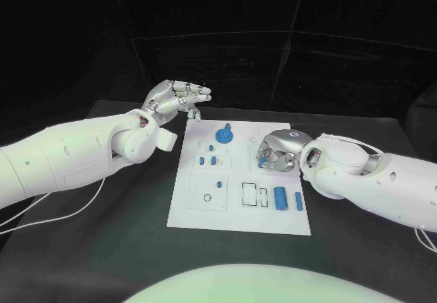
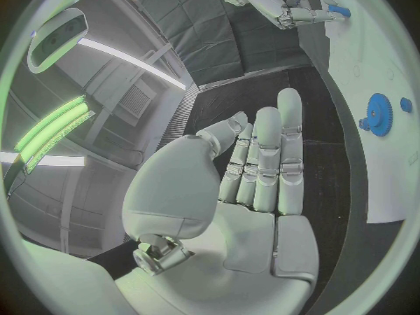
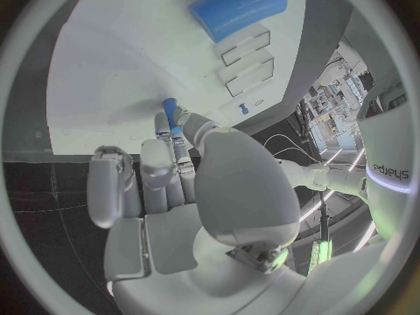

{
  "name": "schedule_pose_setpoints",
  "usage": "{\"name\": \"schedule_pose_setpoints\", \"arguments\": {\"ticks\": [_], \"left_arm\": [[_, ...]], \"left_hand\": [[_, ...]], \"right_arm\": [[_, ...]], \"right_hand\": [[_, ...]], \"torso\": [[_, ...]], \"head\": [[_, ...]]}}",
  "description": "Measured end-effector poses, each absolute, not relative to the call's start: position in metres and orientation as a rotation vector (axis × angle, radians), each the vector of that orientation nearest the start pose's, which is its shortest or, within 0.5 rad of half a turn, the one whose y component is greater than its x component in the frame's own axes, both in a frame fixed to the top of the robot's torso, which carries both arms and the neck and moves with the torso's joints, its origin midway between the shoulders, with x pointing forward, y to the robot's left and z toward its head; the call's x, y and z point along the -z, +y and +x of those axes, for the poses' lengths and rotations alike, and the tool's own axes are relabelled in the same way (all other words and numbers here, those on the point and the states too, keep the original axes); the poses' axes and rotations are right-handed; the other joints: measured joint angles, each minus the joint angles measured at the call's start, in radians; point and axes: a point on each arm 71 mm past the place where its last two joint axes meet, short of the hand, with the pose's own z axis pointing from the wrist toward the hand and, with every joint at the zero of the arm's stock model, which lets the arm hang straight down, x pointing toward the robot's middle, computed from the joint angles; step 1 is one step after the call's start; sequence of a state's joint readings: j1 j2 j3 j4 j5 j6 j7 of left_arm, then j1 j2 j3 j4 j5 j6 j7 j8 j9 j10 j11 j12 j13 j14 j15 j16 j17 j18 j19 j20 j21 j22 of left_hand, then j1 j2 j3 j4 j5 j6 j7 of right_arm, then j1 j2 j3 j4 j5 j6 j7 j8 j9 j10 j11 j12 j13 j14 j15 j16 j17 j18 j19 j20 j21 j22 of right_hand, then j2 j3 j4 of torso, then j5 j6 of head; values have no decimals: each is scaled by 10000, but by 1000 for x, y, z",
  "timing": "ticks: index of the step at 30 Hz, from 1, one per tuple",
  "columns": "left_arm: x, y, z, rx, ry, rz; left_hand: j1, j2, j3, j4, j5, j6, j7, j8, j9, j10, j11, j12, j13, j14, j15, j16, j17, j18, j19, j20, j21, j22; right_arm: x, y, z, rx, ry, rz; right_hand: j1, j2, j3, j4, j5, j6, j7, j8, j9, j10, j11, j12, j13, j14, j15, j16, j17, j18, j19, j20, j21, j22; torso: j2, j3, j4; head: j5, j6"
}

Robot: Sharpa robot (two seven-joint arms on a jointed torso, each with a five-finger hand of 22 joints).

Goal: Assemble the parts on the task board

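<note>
The white task board (image 1: 239,211) lies in the middle of the black table. On it are a blue gear (image 1: 225,134), several small blue pegs (image 1: 212,161) and two blue cylinders (image 1: 280,198) near its right edge. My right hand (image 1: 276,154) hovers over the board's right middle and pinches a small blue peg (image 3: 171,112) between thumb and a finger; the peg's tip (image 1: 263,163) points down at the board. My left hand (image 1: 177,98) is raised beyond the board's far left corner, fingers (image 2: 267,161) stretched out, holding nothing. The left wrist view also catches the gear (image 2: 379,113).
Rectangular slots (image 1: 249,193) sit beside the cylinders, and a small black ring (image 1: 208,197) lies on the board's left half. A large blue cylinder (image 3: 238,7) lies nearer to me than my right hand's fingers. Black table (image 1: 109,246) surrounds the board.
</note>
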State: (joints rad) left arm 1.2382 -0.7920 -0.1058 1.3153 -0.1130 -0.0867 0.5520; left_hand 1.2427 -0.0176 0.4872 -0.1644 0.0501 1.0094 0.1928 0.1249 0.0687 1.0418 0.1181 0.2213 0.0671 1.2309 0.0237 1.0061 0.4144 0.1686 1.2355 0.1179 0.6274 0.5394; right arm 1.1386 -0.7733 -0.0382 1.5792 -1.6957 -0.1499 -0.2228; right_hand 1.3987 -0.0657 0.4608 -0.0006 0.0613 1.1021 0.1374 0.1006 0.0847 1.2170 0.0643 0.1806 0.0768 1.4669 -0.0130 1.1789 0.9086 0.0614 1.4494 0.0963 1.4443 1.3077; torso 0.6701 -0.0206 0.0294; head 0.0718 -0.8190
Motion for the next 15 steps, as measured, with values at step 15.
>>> {"name": "schedule_pose_setpoints", "arguments": {"ticks": [15], "left_arm": [[182,235,519,16447,13999,-8593]], "left_hand": [[0,0,-26,-26,0,0,0,0,0,0,0,0,0,-15,16,0,-7,0,0,0,0,-7]], "right_arm": [[196,-154,449,-6184,17167,-3535]], "right_hand": [[-33,92,23,-26,-36,29,33,-3,10,-1,1,-106,-21,0,0,0,-160,3,0,0,0,-1]], "torso": [[-15,-6,-10]], "head": [[-40,35]]}}
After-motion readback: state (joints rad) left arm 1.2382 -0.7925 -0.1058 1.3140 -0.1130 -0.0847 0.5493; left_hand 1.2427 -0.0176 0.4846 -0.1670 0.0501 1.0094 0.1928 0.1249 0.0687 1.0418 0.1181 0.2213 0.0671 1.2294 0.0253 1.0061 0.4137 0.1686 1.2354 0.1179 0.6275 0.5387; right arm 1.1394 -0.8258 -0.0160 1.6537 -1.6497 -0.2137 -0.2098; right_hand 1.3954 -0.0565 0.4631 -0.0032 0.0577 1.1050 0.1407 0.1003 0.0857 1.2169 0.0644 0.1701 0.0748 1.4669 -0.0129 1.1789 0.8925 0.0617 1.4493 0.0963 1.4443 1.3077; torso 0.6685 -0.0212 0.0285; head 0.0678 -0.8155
